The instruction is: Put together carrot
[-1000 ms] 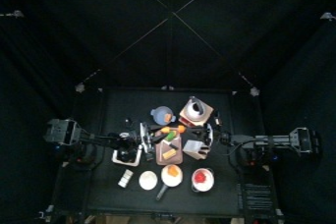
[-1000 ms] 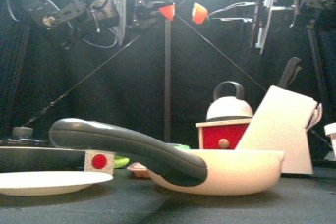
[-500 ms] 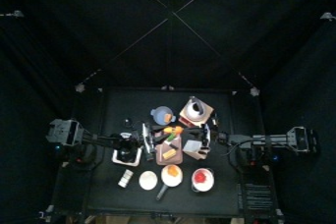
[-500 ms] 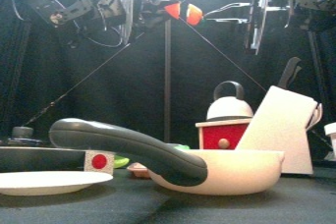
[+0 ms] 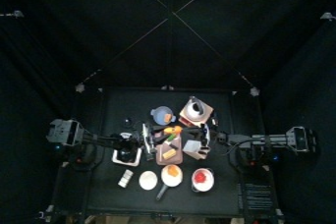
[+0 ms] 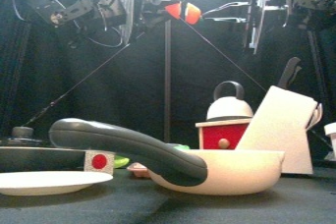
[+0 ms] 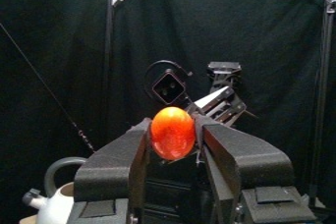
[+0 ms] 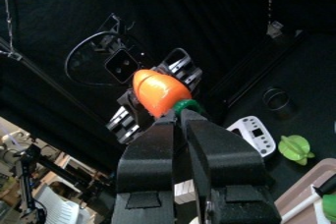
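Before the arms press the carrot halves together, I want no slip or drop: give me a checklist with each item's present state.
1. Left gripper clamped on its carrot half: ok.
2. Right gripper clamped on its half: ok.
3. Halves raised well above the table things, seen from the front: ok.
4. Halves meeting end to end: not yet, a small gap shows in the front view.
5. Joint fully seated: not yet.
6. Halves in line with each other: cannot tell.

white frying pan [image 6: 197, 164] – kettle [image 6: 231, 105], knife block [image 6: 282, 125] behind.
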Controlling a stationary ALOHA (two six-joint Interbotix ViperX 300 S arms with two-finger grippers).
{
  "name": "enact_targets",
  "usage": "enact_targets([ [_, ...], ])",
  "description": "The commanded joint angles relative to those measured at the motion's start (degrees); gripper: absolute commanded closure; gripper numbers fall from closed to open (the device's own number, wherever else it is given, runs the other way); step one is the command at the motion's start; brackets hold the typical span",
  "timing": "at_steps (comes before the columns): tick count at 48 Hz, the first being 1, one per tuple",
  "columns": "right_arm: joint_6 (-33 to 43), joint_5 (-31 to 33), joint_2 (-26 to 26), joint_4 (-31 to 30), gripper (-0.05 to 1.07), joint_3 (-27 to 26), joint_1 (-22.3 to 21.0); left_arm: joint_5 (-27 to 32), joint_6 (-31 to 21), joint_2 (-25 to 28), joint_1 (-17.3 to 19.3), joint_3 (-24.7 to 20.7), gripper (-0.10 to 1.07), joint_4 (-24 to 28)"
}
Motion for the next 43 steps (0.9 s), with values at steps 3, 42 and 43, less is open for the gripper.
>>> enact_targets([
  [3,-0.1,-0.5,0.3,-0.3,0.61,-1.9,-0.1,-0.5,0.1,-0.4,0.1,-1.8,0.34,-0.1],
  [42,0.1,-0.5,0.6,-1.3,0.61,-2.4,0.0,-0.5,0.1,0.3,0.4,-2.1,0.34,-0.1],
  [43,0.1,-0.6,0.6,-1.4,0.61,-2.4,0.1,-0.5,0.2,0.2,0.4,-2.1,0.34,-0.1],
])
